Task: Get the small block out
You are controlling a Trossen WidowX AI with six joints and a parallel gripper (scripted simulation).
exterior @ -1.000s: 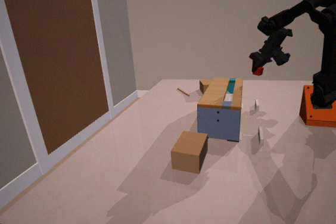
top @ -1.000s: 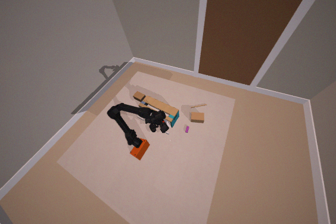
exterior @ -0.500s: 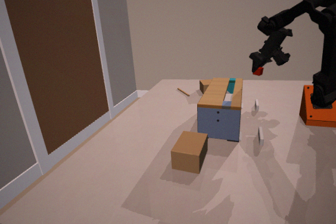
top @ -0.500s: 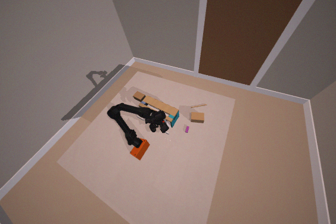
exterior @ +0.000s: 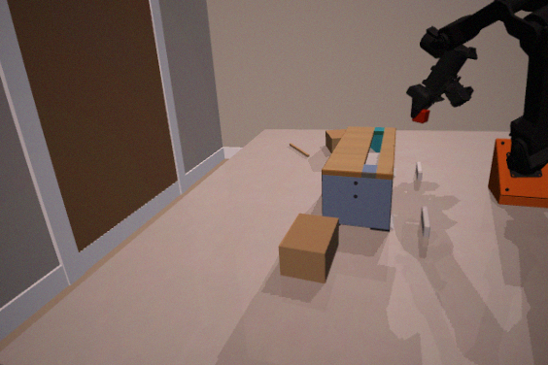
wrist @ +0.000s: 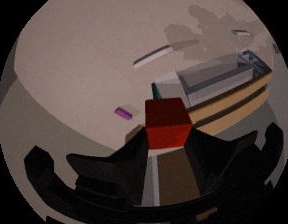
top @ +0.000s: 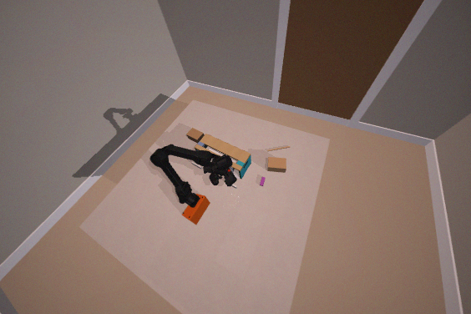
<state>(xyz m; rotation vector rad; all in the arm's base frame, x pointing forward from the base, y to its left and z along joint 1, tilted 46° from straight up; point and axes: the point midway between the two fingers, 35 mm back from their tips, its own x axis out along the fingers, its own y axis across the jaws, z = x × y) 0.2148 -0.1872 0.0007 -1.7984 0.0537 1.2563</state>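
My gripper (exterior: 420, 110) (wrist: 163, 129) (top: 228, 176) is shut on a small red block (exterior: 421, 116) (wrist: 165, 121). It holds the block high in the air, well above the table and off to the arm's side of the box. The box (exterior: 357, 198) (top: 229, 150) (wrist: 221, 83) has a wooden top, a blue end wall and a teal end. It stands upright on the table. In the wrist view the block fills the space between the dark fingers, with the box below and to the right.
A brown cube (exterior: 308, 247) (top: 276, 164) stands by the box's blue end, and another (exterior: 334, 138) (top: 194, 134) behind the box. A thin stick (exterior: 299, 149) (top: 278, 148), a purple piece (top: 261, 180) (wrist: 124, 113) and two small white plates (exterior: 419, 172) (exterior: 426, 221) lie nearby. The arm's orange base (exterior: 517, 182) (top: 196, 209) is at the right.
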